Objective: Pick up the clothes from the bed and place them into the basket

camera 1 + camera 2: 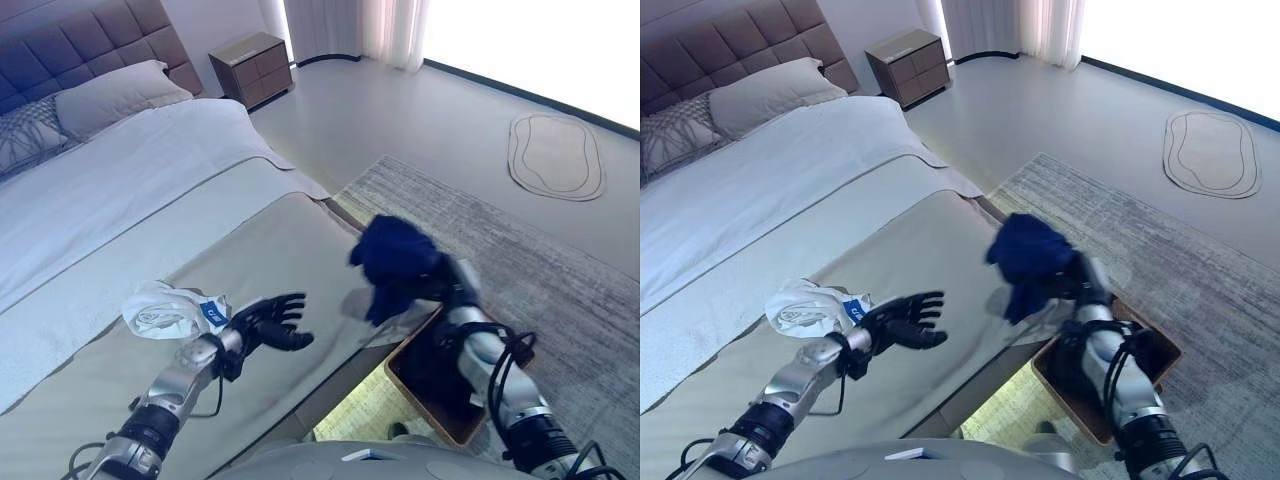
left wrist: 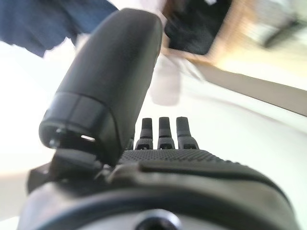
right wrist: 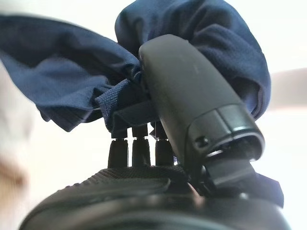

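Our right hand (image 1: 452, 282) is gripping a navy garment (image 1: 395, 258), fingers and thumb curled into it, lifted above the basket (image 1: 440, 385) just below it. Our left hand (image 1: 262, 324) is hovering open over the bed (image 1: 120, 200), a white garment (image 1: 165, 308) just beside it.
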